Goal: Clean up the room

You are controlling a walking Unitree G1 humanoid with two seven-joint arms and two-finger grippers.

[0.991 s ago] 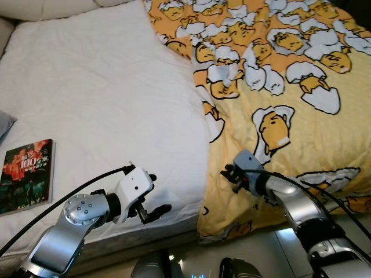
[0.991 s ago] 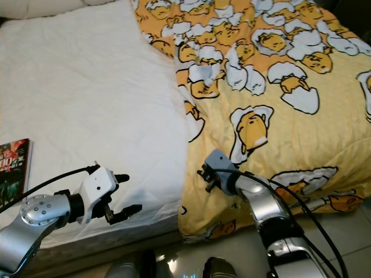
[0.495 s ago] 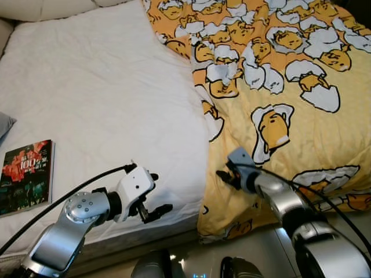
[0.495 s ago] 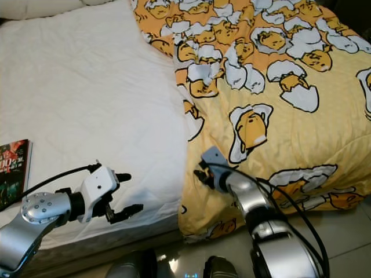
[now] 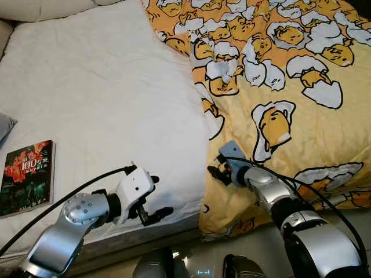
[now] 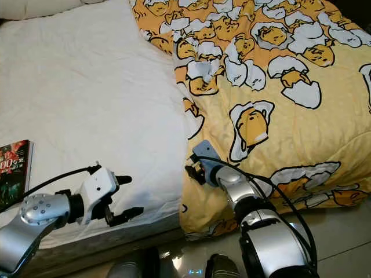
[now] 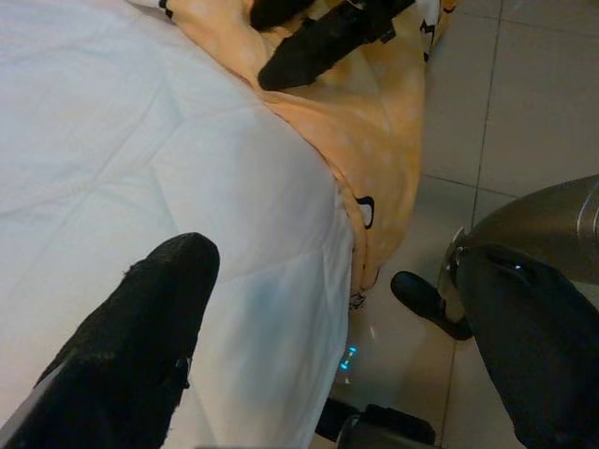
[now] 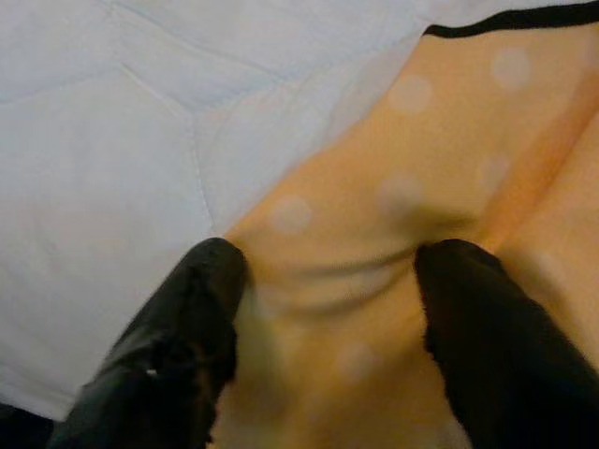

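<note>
A yellow blanket (image 5: 278, 75) printed with egg figures covers the right half of the bed. The white sheet (image 5: 98, 98) is bare on the left half. My right gripper (image 5: 215, 172) rests on the blanket's left edge near the bed's front. In the right wrist view its two fingers (image 8: 201, 290) stand apart, open, pressing into the yellow fabric, which bunches into a small fold between them. My left gripper (image 5: 161, 195) hovers open over the white sheet by the bed's front edge, holding nothing.
A book (image 5: 26, 176) with a red and dark cover lies on the sheet at the front left. A grey pillow corner (image 5: 4, 124) shows at the left edge. Tiled floor (image 7: 524, 94) runs below the bed's front edge, where the blanket hangs down.
My right gripper has moved left and further onto the bed, reaching the blanket's left edge. The left arm has stayed where it was.
</note>
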